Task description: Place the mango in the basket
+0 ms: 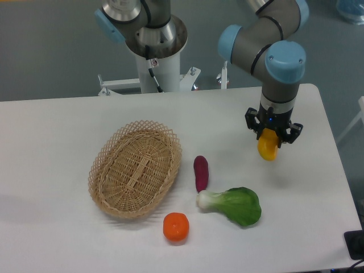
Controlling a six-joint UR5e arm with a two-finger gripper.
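The yellow-orange mango (267, 149) hangs above the right side of the white table, its upper part hidden between the black fingers. My gripper (268, 138) points straight down and is shut on it. The oval tan wicker basket (111, 160) with a lacy rim lies far to the left on the table and holds nothing.
A dark purple oblong vegetable (201, 173) lies just right of the basket. A green bok choy (233, 205) sits in front of it, and a round orange fruit (176, 226) rests near the front. The table's right edge (335, 153) is close to the gripper.
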